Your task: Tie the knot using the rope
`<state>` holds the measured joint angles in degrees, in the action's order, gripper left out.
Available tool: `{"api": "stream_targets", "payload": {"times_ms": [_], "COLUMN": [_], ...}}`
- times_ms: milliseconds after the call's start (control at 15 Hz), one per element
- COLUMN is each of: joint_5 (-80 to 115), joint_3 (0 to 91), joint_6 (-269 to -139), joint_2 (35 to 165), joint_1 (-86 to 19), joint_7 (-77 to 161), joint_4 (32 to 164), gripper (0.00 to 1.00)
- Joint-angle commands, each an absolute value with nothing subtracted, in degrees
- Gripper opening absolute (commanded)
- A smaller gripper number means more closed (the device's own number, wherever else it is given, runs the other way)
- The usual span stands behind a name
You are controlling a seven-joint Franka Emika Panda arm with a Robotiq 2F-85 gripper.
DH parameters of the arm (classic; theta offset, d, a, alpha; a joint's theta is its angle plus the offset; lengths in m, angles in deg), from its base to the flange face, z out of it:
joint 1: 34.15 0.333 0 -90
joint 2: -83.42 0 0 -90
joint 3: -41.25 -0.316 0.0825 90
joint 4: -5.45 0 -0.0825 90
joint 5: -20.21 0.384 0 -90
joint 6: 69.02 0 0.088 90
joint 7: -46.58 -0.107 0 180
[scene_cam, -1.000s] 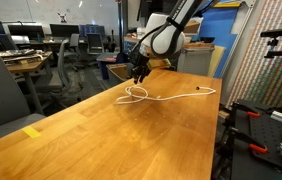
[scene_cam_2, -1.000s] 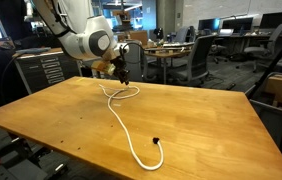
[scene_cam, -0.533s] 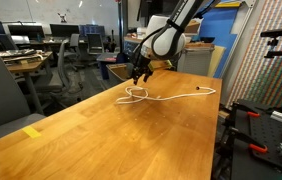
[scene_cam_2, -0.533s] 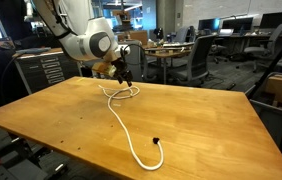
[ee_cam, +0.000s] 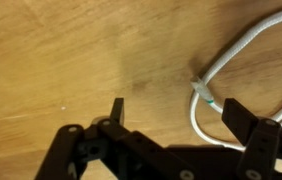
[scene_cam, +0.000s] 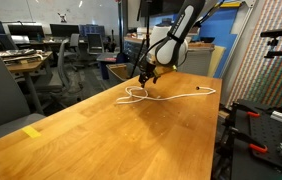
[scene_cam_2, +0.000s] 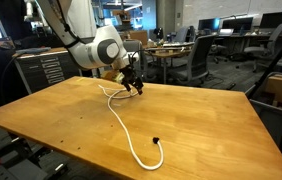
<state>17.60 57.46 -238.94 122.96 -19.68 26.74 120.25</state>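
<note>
Arm: the gripper (scene_cam: 144, 78) hangs low over the far part of the wooden table (scene_cam: 91, 135), tilted, fingertips just above the surface. In the wrist view, the gripper (ee_cam: 174, 108) has its two dark fingers (ee_cam: 118, 106) spread wide with the cord's end and a curve of cord between the tips, near the right one. It is released and grasps nothing.

Rope position: in an exterior view, the rope (scene_cam: 141, 96) lies flat on the table. It forms a small loose loop at roughly 6 o'clock from the gripper, and a single strand trails off toward 3 o'clock, ending near the table edge. In an exterior view from another side, the rope (scene_cam_2: 121, 120) starts in the same loop beside the gripper (scene_cam_2: 134, 87). It then runs in a long curve toward 5 o'clock and hooks back near the near edge, where a dark tip (scene_cam_2: 156, 141) shows.

Wrist view: the rope (ee_cam: 236, 55) enters from 2 o'clock as a single strand. One short end with a greenish-dark tip (ee_cam: 209, 97) lies beside the right-hand finger (whether it touches the finger cannot be told). A curve of cord bends down beside that tip.

Knot: no tightened knot can be made out, only the loose loop.

Other: a yellow tag (scene_cam: 33, 131) lies on the table at the near corner, well apart from the rope.
</note>
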Motion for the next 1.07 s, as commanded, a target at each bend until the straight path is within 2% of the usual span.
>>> {"api": "stream_targets", "payload": {"times_ms": [0,67,333,400,467,600,867,1000], "joint_5": [19.0,19.8,22.3,21.0,21.1,21.1,21.2,22.8], "joint_3": [58.5,57.8,52.7,55.6,54.4,53.5,57.6,55.1], "joint_6": [-238.3,-237.0,-230.0,-234.1,-232.4,-231.3,-243.1,-245.5], "joint_2": [127.7,128.0,126.4,127.7,127.5,127.3,130.7,132.0], "joint_1": [-18.2,-18.7,-23.1,-20.4,-21.3,-22.2,-19.3,-21.7], "joint_7": [23.9,23.4,26.4,24.1,24.4,24.7,21.3,24.2], "joint_4": [114.5,113.5,110.9,113.0,112.1,111.3,108.2,105.7], "gripper": [0.82,0.74,0.96,0.87,0.94,0.99,1.0,1.0]}}
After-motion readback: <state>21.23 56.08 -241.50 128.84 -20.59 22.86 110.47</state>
